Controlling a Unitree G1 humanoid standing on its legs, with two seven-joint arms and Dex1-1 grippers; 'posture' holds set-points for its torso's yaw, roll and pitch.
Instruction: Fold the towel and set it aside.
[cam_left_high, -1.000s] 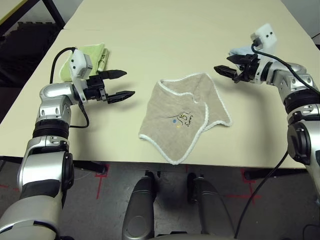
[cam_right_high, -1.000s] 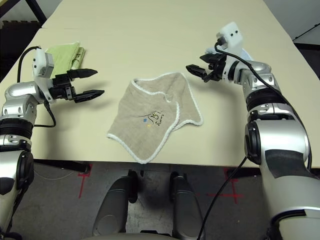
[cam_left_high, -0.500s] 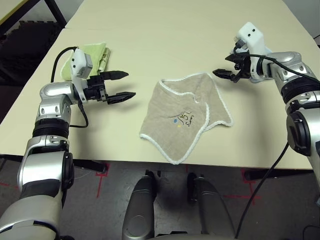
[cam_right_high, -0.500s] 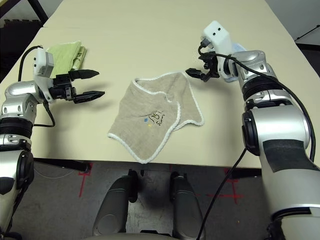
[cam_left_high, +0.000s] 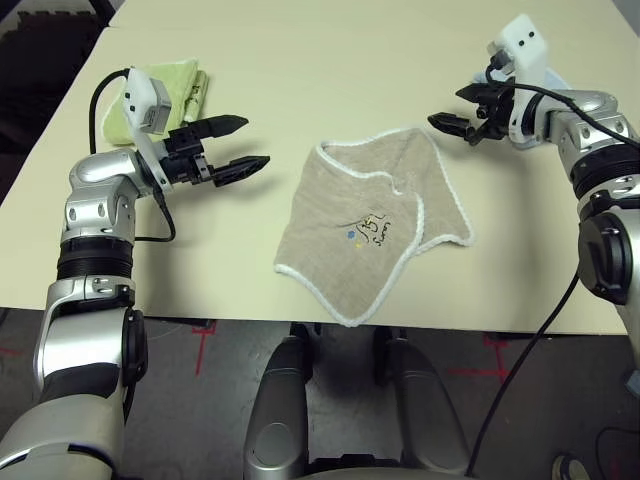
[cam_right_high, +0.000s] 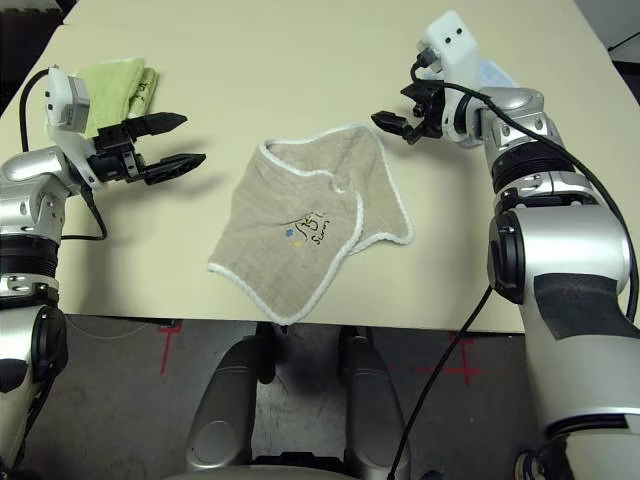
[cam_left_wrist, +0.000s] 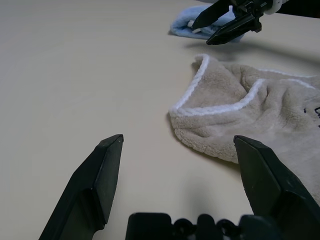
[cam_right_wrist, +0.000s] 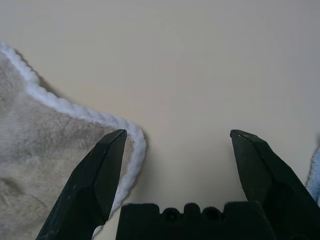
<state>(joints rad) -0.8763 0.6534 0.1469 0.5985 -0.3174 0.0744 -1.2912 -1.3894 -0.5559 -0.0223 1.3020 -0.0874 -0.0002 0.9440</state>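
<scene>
While the beige terry-cloth towel with white stitched edging (cam_left_high: 372, 232) lies loosely crumpled near the front edge of the pale cream counter (cam_left_high: 300, 60), it sits between my two arms with neither of them touching it. Its small embroidered motif with blue and yellow dots (cam_left_high: 368, 231) faces up near the middle, and one white-edged flap is folded over on my right side. My left gripper (cam_left_high: 238, 146) hangs above the counter just beside the towel's left edge, its two black fingers spread wide with nothing between them. My right gripper (cam_left_high: 462, 113) hovers near the towel's far right corner, also spread wide and empty; from its wrist I see that white-trimmed corner (cam_right_wrist: 132, 145) close under one fingertip. Behind my left gripper a lime-green folded towel (cam_left_high: 170, 85) rests on the counter, well apart from the beige one. Beyond my right gripper lies a light blue folded towel (cam_left_wrist: 195, 25), partly hidden by the arm.
</scene>
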